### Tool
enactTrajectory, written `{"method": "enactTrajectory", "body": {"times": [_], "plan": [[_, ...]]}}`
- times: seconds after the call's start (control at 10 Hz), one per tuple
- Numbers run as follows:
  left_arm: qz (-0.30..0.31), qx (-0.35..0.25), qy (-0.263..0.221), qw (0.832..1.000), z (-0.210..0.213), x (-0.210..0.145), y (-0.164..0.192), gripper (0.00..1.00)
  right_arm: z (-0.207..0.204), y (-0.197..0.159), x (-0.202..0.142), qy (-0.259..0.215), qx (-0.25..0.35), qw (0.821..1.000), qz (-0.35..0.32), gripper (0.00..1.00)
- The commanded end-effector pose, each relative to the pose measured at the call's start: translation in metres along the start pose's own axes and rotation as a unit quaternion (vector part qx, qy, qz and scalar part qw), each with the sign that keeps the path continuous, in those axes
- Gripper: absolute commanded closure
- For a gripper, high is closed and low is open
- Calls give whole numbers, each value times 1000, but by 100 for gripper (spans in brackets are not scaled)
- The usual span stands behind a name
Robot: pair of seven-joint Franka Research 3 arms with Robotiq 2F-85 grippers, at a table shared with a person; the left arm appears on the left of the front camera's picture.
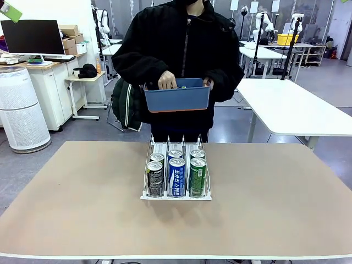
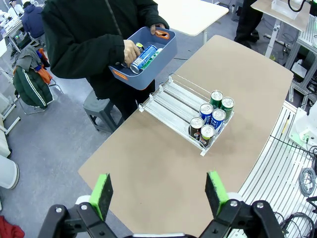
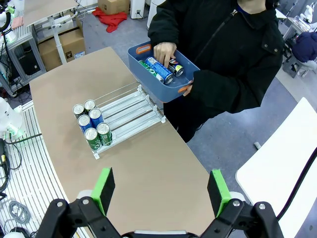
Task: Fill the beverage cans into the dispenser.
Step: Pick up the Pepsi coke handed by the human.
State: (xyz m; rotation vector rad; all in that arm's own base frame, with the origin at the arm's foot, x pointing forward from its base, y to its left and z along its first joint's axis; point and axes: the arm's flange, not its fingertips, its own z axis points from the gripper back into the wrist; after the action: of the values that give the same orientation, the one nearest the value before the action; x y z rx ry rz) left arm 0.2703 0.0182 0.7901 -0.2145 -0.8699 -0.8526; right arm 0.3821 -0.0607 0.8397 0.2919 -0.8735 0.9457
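Currently six cans (image 1: 177, 176) stand in the dispenser (image 1: 176, 197), their white lettering unreadable; left gripper (image 2: 159, 194) and right gripper (image 3: 161, 191) gape apart, empty.

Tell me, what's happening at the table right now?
Left gripper and right gripper: fingers open, empty, above the table. Six cans up front in the dispenser. Person holds a blue tub of more cans; nothing blocking.

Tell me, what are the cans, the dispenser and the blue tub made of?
Cans: probably metal, judging by the shiny silver tops; glossy printed sides.
Dispenser: seemingly clear plastic, with see-through walls and a white base.
Tub: likely plastic, with smooth, matte blue walls.
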Motion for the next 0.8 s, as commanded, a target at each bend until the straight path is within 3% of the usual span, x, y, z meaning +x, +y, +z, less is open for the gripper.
{"method": "enactTrajectory", "body": {"times": [0.0,0.7], "plan": [[-1,3,-1,1000,-1,-1,0,0,1,1,1,-1,-1,1000,1,0],[-1,3,-1,1000,-1,-1,0,0,1,1,1,-1,-1,1000,1,0]]}}
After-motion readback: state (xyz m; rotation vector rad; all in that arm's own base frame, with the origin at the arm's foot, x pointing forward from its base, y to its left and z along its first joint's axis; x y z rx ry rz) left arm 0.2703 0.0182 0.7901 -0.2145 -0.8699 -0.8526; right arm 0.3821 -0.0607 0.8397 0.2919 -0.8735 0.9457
